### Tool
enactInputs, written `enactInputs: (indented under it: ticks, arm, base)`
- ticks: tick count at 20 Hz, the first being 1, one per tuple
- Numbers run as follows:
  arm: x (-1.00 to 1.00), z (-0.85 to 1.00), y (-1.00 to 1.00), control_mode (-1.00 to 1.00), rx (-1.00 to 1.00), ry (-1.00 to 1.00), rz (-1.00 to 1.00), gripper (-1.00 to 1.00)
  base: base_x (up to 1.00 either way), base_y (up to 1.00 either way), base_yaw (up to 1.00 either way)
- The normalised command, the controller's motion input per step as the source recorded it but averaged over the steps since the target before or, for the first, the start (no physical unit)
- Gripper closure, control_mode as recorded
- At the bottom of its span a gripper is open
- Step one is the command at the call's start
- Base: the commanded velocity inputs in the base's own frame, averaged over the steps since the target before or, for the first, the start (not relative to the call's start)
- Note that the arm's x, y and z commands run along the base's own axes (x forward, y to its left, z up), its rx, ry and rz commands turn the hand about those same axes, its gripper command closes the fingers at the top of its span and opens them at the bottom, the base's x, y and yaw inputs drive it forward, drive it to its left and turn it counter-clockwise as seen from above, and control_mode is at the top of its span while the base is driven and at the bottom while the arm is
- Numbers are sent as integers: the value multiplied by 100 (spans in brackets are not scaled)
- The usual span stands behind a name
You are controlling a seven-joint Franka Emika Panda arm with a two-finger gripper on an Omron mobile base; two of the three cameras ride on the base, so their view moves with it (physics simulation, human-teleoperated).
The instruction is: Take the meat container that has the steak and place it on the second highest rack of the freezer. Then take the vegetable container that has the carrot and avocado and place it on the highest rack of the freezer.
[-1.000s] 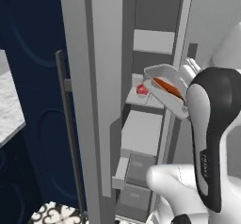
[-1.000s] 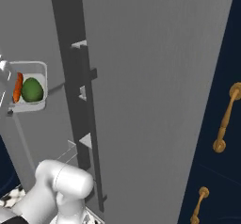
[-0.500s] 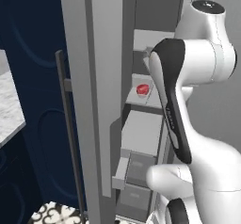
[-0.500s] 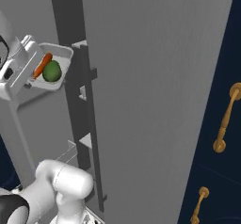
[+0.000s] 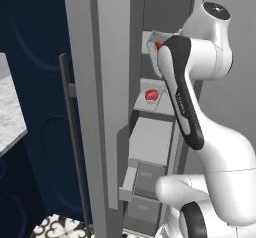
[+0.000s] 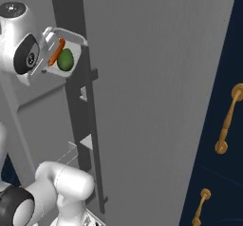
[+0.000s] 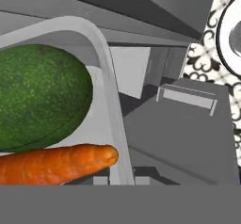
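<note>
The scene is a kitchen with dark blue cabinet fronts and a patterned tile floor at the bottom edge of the left base view. The freezer (image 5: 107,82) is a tall grey cabinet occupying the centre of that view, its door standing open with a dark vertical bar handle (image 5: 72,137) at centre left.

Inside the freezer, at the centre of the left base view, the steak (image 5: 151,95) lies in a pale tray (image 5: 141,102) resting on a shelf. Below that shelf, a drawer (image 5: 150,152) is pulled forward.

The vegetable container (image 6: 71,37) is raised to the upper left of the right base view, beside the dark edge of the freezer. It holds the carrot (image 6: 56,52) and the avocado (image 6: 65,60), which lie side by side and touch. In the left base view, the container appears at the upper centre, partly hidden behind the arm, level with the upper shelf.

In the hand view, the avocado (image 7: 40,93) fills the left side, the carrot (image 7: 56,164) lies below it, and the container's curved rim (image 7: 106,63) runs down the middle.

The end effector is at the container, closed on it and holding it.
</note>
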Motion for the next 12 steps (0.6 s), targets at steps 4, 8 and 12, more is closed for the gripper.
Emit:
enactInputs:
  ticks: [4,8,12]
  arm:
    - [92,4,0,-100,8,-10,0,100]
    - [100,13,0,-100,0,-1,-7,100]
    - [95,22,0,-100,0,0,-11,100]
  base:
    - [0,0,0]
    - [0,0,0]
    - [0,0,0]
